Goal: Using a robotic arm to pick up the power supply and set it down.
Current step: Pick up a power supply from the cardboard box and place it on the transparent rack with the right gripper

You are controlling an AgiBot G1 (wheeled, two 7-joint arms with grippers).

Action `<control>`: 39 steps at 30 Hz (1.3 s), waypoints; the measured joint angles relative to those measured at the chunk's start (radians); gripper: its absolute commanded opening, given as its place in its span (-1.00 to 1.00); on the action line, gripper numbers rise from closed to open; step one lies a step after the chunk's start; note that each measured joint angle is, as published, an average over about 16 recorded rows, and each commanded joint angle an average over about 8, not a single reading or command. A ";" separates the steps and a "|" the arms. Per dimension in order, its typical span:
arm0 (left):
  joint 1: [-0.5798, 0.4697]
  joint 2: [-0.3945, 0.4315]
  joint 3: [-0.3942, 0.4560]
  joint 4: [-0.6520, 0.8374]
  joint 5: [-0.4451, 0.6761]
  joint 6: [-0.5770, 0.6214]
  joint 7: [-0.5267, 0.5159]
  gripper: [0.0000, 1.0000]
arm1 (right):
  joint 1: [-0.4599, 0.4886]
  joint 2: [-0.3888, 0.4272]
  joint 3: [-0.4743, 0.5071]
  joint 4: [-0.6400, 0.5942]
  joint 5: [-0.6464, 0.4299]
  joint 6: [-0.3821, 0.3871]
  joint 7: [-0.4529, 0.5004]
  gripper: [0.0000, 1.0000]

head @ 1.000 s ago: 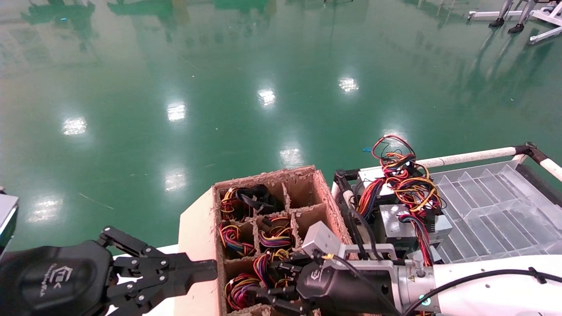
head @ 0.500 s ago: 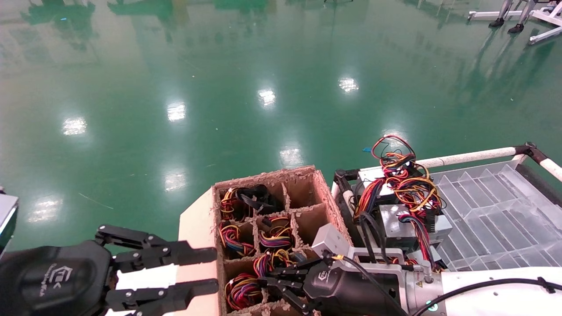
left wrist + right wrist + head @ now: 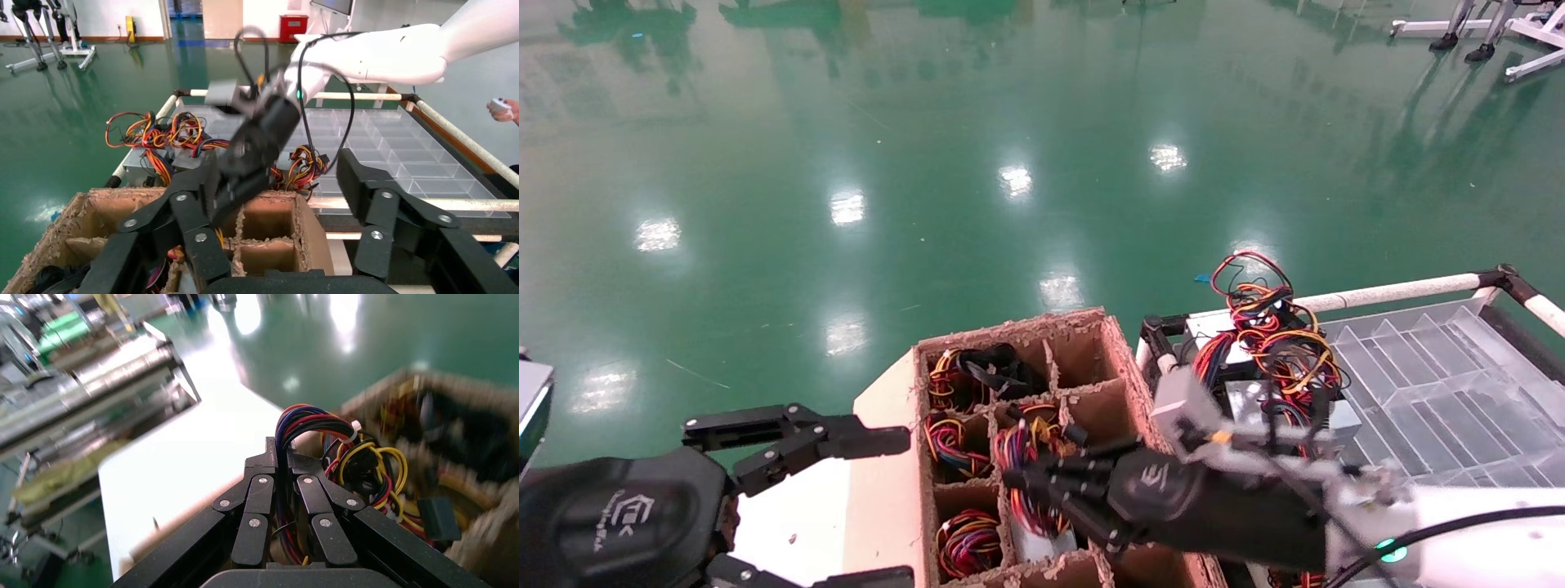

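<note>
The power supply (image 3: 1047,545) hangs in the cardboard box's near middle cell, its silver-grey body just showing under its red, yellow, purple and black wire bundle (image 3: 1027,457). My right gripper (image 3: 1030,483) is shut on those wires, with the power supply hanging from them. In the right wrist view the wire bundle (image 3: 308,421) runs between the closed fingers of the right gripper (image 3: 280,451). My left gripper (image 3: 878,508) stands wide open at the box's left side, holding nothing. In the left wrist view the left gripper (image 3: 278,208) frames the box, with the right gripper (image 3: 242,168) above it.
The divided cardboard box (image 3: 1019,324) holds more wire bundles in several cells. Right of it, other grey units with tangled wires (image 3: 1267,351) lie on a cart beside a clear plastic tray (image 3: 1442,392) and a white rail (image 3: 1393,291). A white tabletop (image 3: 801,510) lies under the left gripper.
My right gripper closed on the wire bundle and rose, pulling the wires up. My left gripper's fingers spread from nearly shut to wide open.
</note>
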 measured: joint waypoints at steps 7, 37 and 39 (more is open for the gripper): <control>0.000 0.000 0.000 0.000 0.000 0.000 0.000 1.00 | 0.042 0.075 0.069 0.089 0.089 -0.023 0.038 -1.00; 0.000 0.000 0.001 0.000 0.000 0.000 0.000 1.00 | 0.668 0.518 -0.004 0.045 -0.093 -0.272 0.116 -1.00; 0.000 0.000 0.001 0.000 0.000 0.000 0.000 1.00 | 0.695 0.553 -0.035 0.048 -0.121 -0.274 0.103 -1.00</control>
